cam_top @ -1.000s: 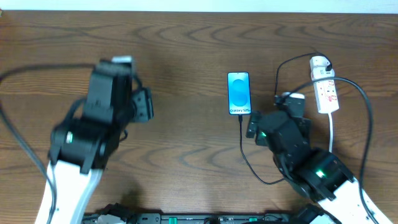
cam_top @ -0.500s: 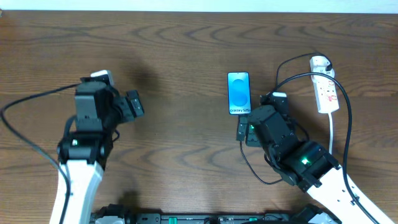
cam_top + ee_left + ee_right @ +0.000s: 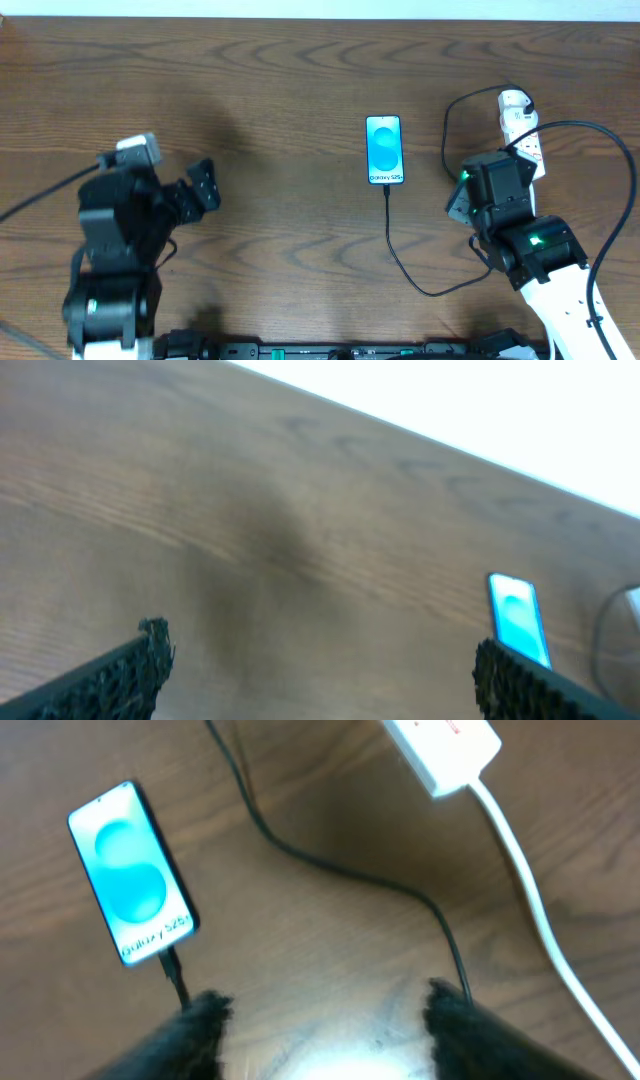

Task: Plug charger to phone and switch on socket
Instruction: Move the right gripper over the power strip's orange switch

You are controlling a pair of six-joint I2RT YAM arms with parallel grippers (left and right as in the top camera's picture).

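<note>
1. The left gripper (image 3: pixel 322 648) hangs over the table (image 3: pixel 300 80) on the left side, with its jaws spread wide and holding nothing.
2. The right gripper (image 3: pixel 328 1004) is above the table between the phone and the socket. Its blurred fingers are apart, with only bare wood between them.
3. The phone (image 3: pixel 385 150) lies flat mid-table, screen up and lit.
4. The charger (image 3: pixel 173 972) has its tip at the phone's bottom edge, and its cable curves away to the right.
5. The socket (image 3: pixel 440 745) lies far right, well apart from the phone. A white cord (image 3: pixel 530 910) trails from its near end.
</note>
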